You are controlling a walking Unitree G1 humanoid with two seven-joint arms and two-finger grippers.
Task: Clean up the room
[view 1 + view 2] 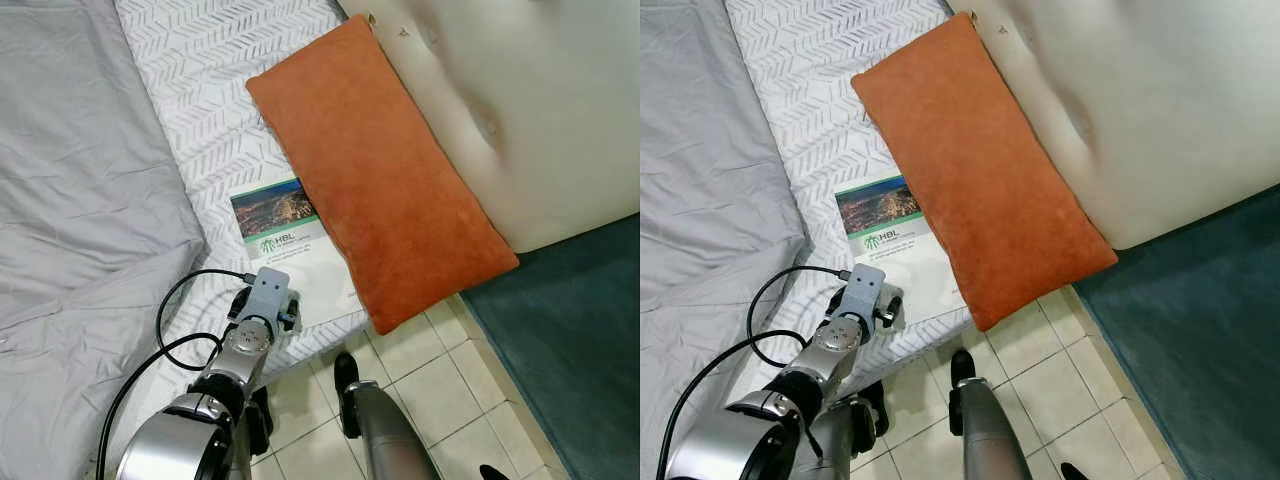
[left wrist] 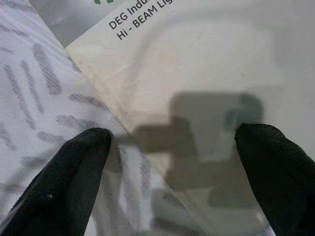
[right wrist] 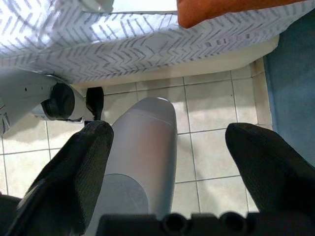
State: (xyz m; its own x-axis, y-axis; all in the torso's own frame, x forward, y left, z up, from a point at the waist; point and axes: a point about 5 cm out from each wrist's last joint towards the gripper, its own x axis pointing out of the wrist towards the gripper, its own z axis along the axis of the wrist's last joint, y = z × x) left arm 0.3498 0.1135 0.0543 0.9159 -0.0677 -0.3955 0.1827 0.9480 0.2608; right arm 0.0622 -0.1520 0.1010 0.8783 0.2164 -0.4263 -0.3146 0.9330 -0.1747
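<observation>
left claw [image 2: 172, 142] spread open over booklet's corner | booklet [image 1: 285, 240] lower centre on bed [image 1: 190, 120], tucked under orange pillow [image 1: 380, 170] | right claw [image 3: 167, 147] open, idle above floor | tidying barely begun, nothing gripped

The robot's silver left arm reached forward, its left gripper [image 2: 172, 137] held low with both black fingers [image 2: 74, 167] spread wide. The right gripper [image 3: 167, 142] hung idle, fingers likewise apart, pointing down.
</observation>
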